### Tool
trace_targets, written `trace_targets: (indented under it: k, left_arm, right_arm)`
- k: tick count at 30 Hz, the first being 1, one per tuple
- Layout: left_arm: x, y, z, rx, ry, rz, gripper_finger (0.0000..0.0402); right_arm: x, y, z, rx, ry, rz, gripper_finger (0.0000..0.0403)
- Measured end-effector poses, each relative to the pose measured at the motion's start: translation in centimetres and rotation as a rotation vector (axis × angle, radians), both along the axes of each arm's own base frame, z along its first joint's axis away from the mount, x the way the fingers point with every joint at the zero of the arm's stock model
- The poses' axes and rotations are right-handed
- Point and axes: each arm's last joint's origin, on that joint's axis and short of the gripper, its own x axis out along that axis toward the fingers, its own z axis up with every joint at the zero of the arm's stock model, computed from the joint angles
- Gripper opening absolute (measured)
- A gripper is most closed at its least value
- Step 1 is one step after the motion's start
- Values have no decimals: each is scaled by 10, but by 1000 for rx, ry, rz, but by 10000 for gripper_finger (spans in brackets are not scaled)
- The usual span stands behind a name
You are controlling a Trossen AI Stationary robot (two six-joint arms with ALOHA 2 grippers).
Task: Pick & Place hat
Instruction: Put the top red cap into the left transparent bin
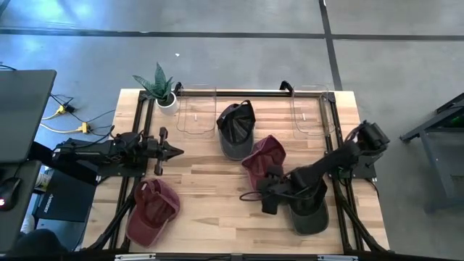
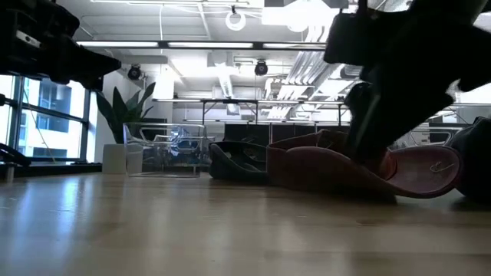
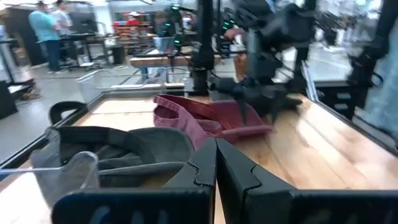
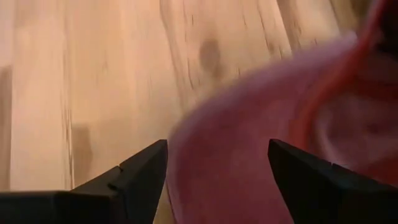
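The right hand [image 1: 267, 190] hovers wide open, gripping nothing, over the brim of the maroon hat [image 1: 262, 158], which lies mid-surface [image 1: 210, 196]. The left hand [image 1: 174, 151] waits closed, empty, well apart.

Pale wood table [image 1: 210, 210] with visible grain, soft matt cloth maroon cap [image 1: 262, 161], clear glossy plastic bins [image 1: 197, 112], I see matt dark fingers [image 4: 134, 171].

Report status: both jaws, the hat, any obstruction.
Left gripper jaws shut, waiting at table's left side. Right gripper jaws open, low over the maroon hat, not gripping. Dark hat lies beside it under the right arm.
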Motion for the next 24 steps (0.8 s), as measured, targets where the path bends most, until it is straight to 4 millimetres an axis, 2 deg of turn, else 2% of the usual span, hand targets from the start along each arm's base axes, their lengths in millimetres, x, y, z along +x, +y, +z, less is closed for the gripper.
trace_targets:
  k: [5,12,17,24]
  left_arm:
    - [0,1,0,-29,0,46,1]
    - [0,2,1,-48,-11,56,1]
    - [0,3,1,-68,-18,101,1]
    - [0,4,1,-107,-22,131,1]
  right_arm:
    - [13,5,-8,-57,-101,50,275]
    - [3,-5,-18,-215,-94,-30,275]
    - [-7,-13,-23,-344,-27,-117,272]
    - [-30,-30,-29,-491,98,-332,218]
